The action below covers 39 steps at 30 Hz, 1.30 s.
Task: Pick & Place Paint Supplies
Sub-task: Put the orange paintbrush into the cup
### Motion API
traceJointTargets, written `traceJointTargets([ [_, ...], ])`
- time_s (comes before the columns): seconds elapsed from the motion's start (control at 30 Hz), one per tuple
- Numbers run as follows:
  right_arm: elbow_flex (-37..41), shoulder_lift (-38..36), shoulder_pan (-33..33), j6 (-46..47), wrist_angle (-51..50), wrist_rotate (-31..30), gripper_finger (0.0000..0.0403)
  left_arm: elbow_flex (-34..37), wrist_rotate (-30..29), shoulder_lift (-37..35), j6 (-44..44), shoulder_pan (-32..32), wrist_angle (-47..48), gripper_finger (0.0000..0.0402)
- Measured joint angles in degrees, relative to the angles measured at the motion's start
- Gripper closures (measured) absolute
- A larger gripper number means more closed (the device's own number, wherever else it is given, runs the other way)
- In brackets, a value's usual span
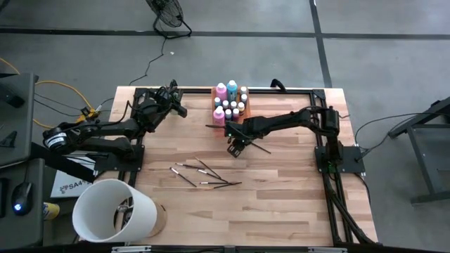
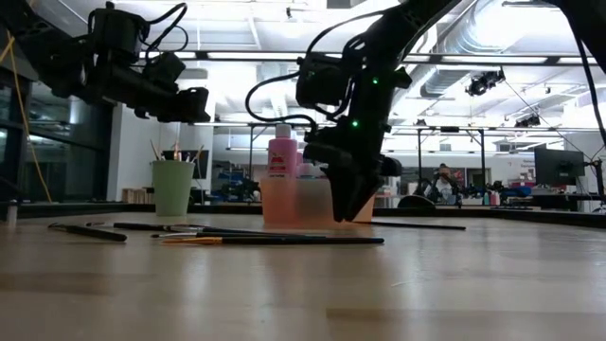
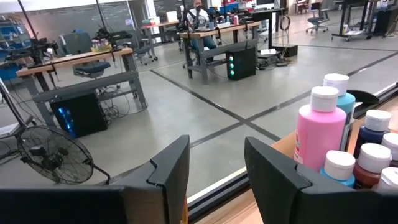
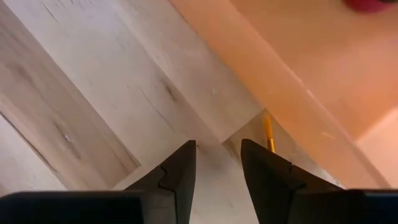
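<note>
Pink bottle — translucent orange tray

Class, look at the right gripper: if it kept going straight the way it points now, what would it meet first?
The right gripper points down, jaws slightly apart, so probably the bare pale wooden table first, just beside the translucent orange tray. A thin yellow brush tip lies close, though depth is unclear.

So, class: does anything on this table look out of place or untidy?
Yes. Several brushes lie scattered and crossing on the bare table, away from the bottles standing together in the orange tray. Nothing looks spilled or broken.
</note>
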<state>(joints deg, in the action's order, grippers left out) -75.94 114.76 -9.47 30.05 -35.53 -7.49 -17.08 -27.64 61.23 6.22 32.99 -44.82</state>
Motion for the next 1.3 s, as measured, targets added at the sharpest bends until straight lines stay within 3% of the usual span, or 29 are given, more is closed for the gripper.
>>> traceJointTargets([
  [0.13, 0.00, -0.16, 0.00, 0.25, -0.81, 1.13, 0.0280, 0.00, 0.00, 0.00, 0.00, 0.00, 0.00, 0.0249],
  [0.33, 0.02, -2.36, 2.18, 3.08, -5.93, -5.91, 0.0280, 0.00, 0.00, 0.00, 0.00, 0.00, -0.01, 0.0249],
  [0.47, 0.00, -3.48, 2.73, 7.68, -11.20, -6.60, 0.0280, 0.00, 0.00, 0.00, 0.00, 0.00, -0.01, 0.0249],
  [0.77, 0.04, -2.80, 2.00, 4.91, -14.73, -7.21, 0.0280, 0.00, 0.00, 0.00, 0.02, 0.00, 0.02, 0.0249],
  [1.3, 5.55, -3.12, 0.39, -0.49, -10.60, 0.73, 0.0280, 0.00, 0.00, 0.00, 0.07, 0.00, 0.55, 0.0249],
])
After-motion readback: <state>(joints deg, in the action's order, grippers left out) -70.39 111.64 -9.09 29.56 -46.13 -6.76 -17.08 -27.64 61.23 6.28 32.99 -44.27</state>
